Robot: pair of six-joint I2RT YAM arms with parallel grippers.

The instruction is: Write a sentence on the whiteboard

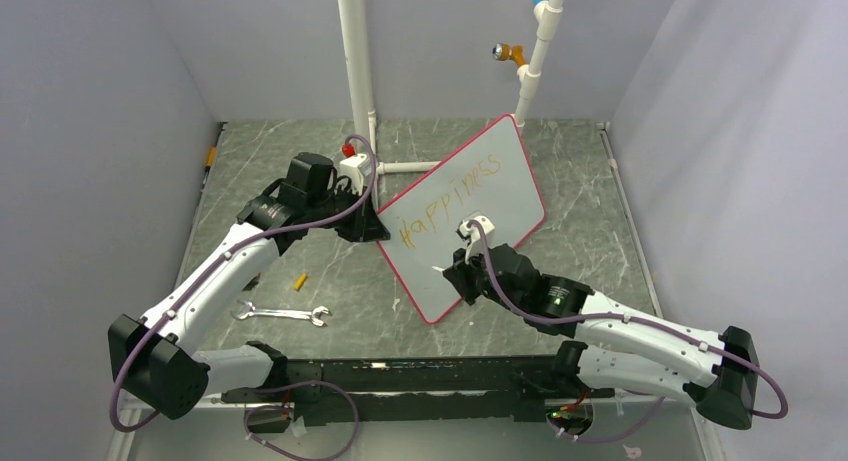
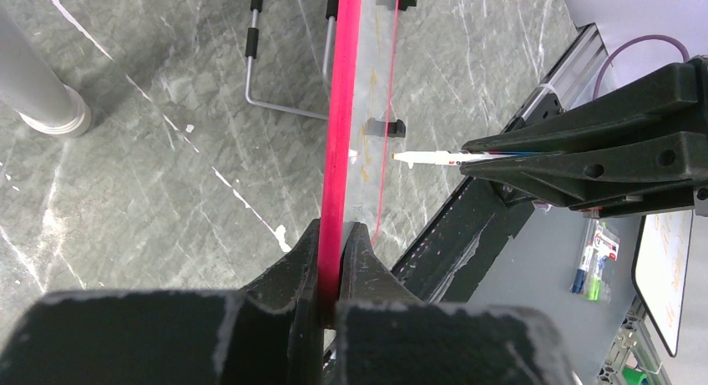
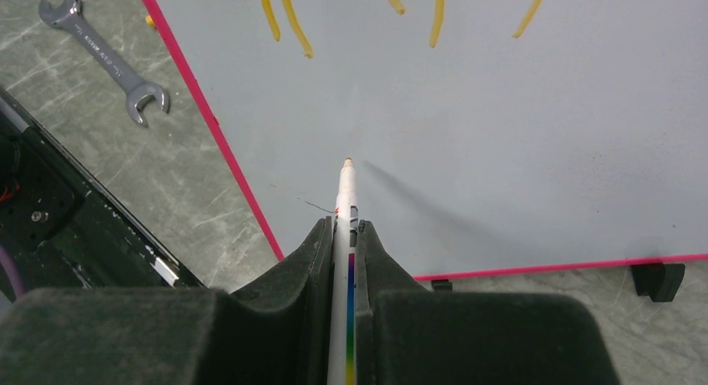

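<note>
The whiteboard [image 1: 512, 203] stands tilted mid-table, "Happiness" [image 1: 450, 195] across it. The left gripper [image 2: 335, 235] pinches its red frame, and the right gripper [image 3: 344, 228] clamps a marker [image 3: 346, 184]. We judge the board light, stiff and slick, so it is best held by the frame.

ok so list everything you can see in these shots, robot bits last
whiteboard: one, white with red-pink frame, standing on edge at the table's middle
lettering: one word, orange-yellow, "Happiness", upper part of the board
markers: three, two in a clear pack off the table, one with a white body, tip just short of the board below the word
wrench: one, silver, flat on the table left of the board
small piece: one, yellow, above the wrench; maybe a cap
pipes: two uprights, white, at the back
table: one, grey-green marbled
left gripper: one, black, shut on the board's left frame edge
right gripper: one, black, shut on a marker
</note>
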